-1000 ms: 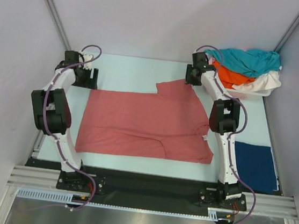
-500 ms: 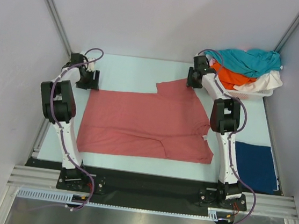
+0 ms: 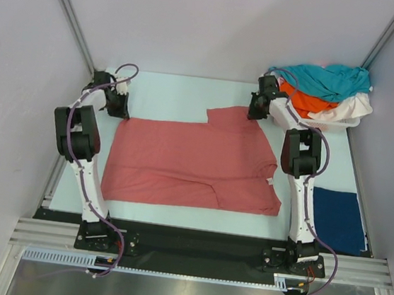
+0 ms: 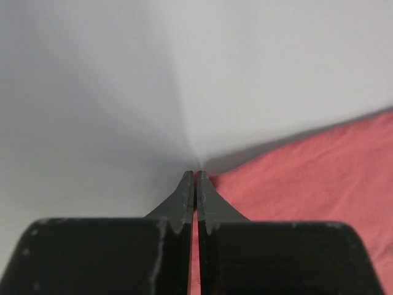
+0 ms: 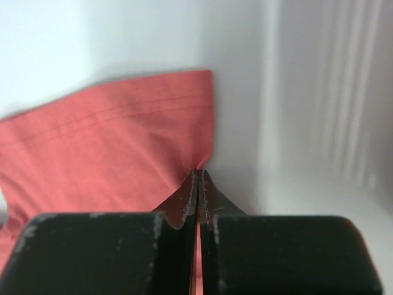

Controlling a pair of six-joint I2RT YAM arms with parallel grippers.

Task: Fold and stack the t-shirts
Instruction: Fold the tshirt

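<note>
A salmon-red t-shirt [image 3: 192, 162] lies spread flat across the table. My left gripper [image 3: 122, 112] is at its far left corner, jaws shut on the cloth's edge [image 4: 295, 178], with red fabric showing between them. My right gripper [image 3: 255, 113] is at the far right sleeve corner, shut on the hem of the salmon-red t-shirt [image 5: 123, 153]. A folded navy t-shirt [image 3: 337, 219] lies at the near right. Teal [image 3: 329, 78], orange [image 3: 307, 102] and white [image 3: 349, 108] t-shirts are heaped in the basket.
The white lattice basket [image 3: 328, 122] stands at the far right corner, close to the right of my right gripper. Grey walls close in on the left, back and right. A black strip [image 3: 193, 243] runs along the near edge between the arm bases.
Both grippers moved down onto the shirt's far corners and closed on the cloth. The left arm drew in toward the corner; the shirt's far left edge shifted slightly.
</note>
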